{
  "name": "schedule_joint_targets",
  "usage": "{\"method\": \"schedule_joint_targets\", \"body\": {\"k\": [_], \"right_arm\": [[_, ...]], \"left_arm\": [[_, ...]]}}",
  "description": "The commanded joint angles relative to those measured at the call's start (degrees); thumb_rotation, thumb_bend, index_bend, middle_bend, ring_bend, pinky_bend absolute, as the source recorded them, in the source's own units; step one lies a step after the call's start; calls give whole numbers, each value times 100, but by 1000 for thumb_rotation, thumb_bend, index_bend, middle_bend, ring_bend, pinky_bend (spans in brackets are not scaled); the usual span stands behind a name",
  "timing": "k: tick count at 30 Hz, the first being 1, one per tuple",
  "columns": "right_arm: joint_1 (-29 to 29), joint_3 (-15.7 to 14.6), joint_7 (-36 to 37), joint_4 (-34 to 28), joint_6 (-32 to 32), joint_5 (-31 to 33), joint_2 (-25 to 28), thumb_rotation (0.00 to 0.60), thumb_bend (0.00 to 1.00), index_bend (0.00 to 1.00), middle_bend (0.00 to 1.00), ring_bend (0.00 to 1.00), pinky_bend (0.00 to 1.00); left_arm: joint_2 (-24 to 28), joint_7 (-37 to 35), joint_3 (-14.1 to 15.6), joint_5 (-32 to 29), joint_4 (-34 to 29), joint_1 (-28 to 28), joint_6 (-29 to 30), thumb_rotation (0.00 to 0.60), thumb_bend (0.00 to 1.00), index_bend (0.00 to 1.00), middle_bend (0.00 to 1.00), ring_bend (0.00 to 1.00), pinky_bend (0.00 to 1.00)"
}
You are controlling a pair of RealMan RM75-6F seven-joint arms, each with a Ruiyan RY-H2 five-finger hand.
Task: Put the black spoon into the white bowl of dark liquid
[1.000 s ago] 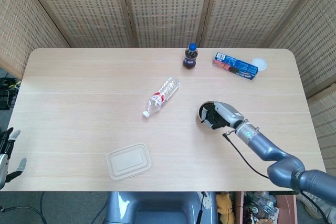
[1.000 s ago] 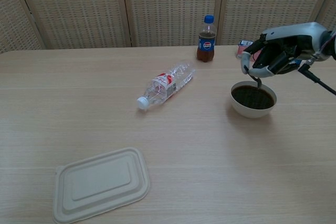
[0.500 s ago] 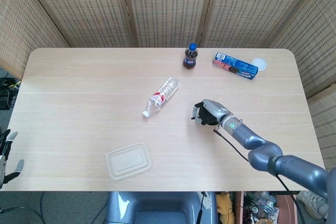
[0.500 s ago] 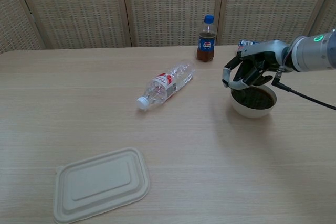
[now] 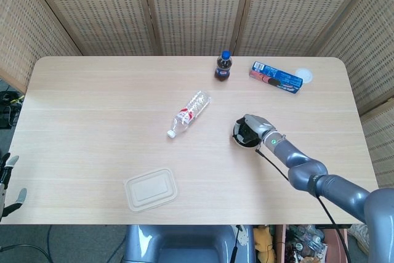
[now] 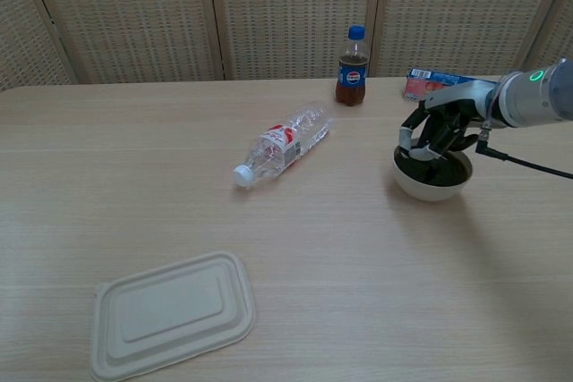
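The right hand point(image 6: 437, 131) is low over the white bowl point(image 6: 431, 182), fingers curled down into it; what it holds I cannot tell. The left hand point(image 5: 7, 180) waits open beside the surface's left front corner.

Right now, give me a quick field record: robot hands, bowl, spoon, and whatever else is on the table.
right robot hand: low over the white bowl, fingers curled down at its rim
left robot hand: off the table's near-left edge, holding nothing
black spoon: hidden by the hand, cannot confirm
dark liquid: partly visible in bowl
water bottle: lying on its side
cola bottle: upright
lidded tray: near edge
cookie pack: far right
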Motion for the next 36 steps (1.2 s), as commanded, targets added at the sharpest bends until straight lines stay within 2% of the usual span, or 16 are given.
{"method": "schedule_joint_targets", "body": {"k": [1, 11, 19, 27, 36], "right_arm": [[-19, -21, -41, -47, -40, 80, 65, 600, 682, 637, 928, 945, 1000], [-44, 3, -134, -406, -125, 174, 177, 600, 683, 637, 928, 949, 1000], [136, 82, -236, -69, -194, 263, -23, 600, 683, 637, 928, 949, 1000], [263, 20, -332, 322, -367, 446, -109, 600, 682, 637, 928, 950, 1000], [223, -115, -432, 94, -439, 531, 71, 600, 683, 637, 934, 957, 1000]], "left_arm": [[-5, 6, -6, 10, -5, -17, -12, 600, 411, 0, 0, 0, 0], [-12, -2, -15, 21, -2, -33, -19, 600, 411, 0, 0, 0, 0], [-1, -22, -15, -34, 18, 24, 5, 600, 410, 0, 0, 0, 0], [-8, -29, -15, -55, 30, 48, 6, 600, 410, 0, 0, 0, 0], [-24, -61, -18, -20, 66, 21, -14, 600, 411, 0, 0, 0, 0]]}}
